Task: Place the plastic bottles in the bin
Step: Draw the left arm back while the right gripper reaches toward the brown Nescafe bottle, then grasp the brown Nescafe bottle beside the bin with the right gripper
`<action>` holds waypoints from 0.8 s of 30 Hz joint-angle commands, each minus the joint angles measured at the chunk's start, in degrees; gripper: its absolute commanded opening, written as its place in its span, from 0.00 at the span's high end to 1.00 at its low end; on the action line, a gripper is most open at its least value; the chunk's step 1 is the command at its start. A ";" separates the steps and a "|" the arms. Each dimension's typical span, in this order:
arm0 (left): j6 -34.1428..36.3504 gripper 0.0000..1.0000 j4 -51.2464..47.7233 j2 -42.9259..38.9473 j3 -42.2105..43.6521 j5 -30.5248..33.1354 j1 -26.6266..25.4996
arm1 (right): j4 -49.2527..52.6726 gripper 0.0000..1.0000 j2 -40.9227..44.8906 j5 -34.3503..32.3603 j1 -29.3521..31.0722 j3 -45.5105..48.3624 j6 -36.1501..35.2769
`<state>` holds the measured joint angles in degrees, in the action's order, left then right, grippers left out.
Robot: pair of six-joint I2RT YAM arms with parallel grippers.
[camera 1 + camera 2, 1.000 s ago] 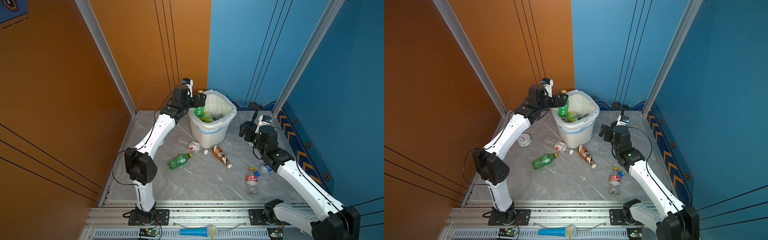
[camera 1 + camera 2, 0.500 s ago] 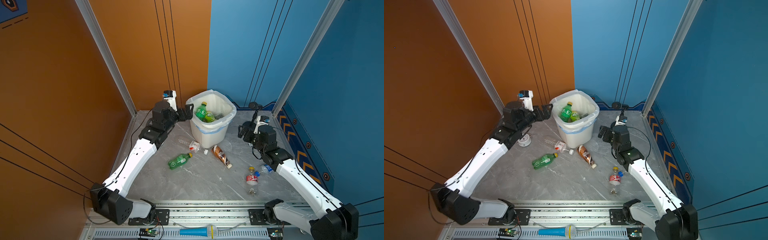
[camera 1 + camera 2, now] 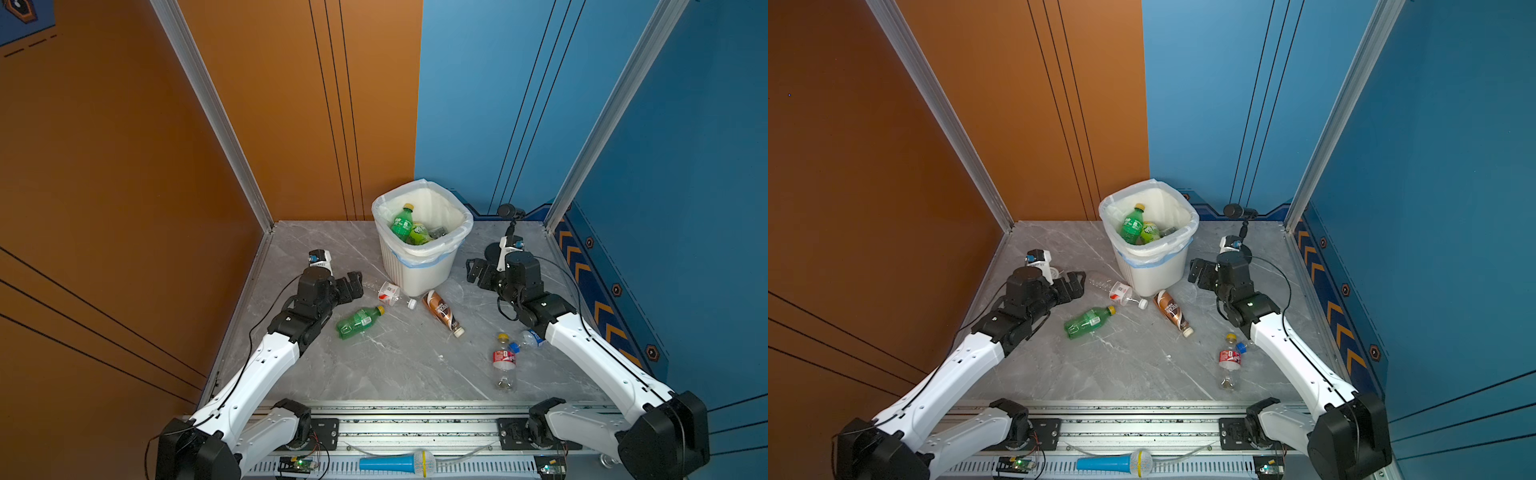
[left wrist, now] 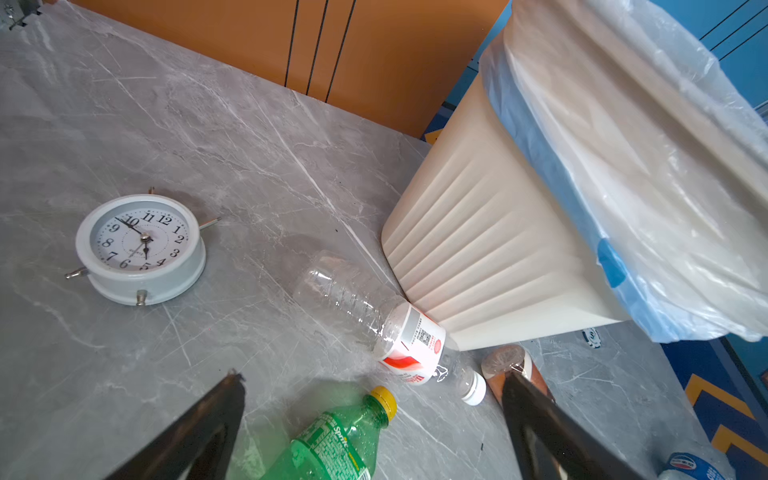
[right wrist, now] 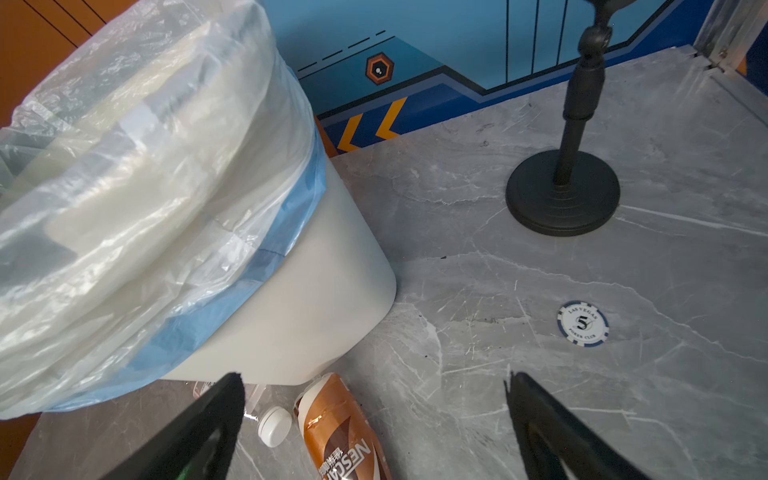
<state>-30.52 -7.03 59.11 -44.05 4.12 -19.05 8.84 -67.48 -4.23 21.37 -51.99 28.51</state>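
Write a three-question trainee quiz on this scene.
1. True or false: the left gripper and the right gripper are both open and empty.
2. What lies inside the white ribbed plastic bin? A) green plastic bottles B) a poker chip C) a round white alarm clock
3. Fill in: the brown plastic coffee bottle on the grey marble table has a ___ cap.
Key: 1 true; 2 A; 3 white

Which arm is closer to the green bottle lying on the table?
Left. The left arm holds open jaws beside the green bottle; the right arm is farther off, past the brown bottle.
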 commanded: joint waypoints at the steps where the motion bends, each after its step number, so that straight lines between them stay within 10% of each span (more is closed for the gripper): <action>1: -1.02 0.02 0.06 -0.40 0.69 0.98 0.55 | 3.23 0.00 -1.36 2.02 1.60 1.01 -0.87; 24: -1.72 0.02 -1.72 -3.04 3.26 1.93 2.57 | -0.66 0.07 -23.49 0.41 14.88 1.32 -5.17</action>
<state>-32.45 -7.51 57.32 -41.93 4.54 -17.28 10.09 -89.25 -2.76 35.73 -49.08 24.88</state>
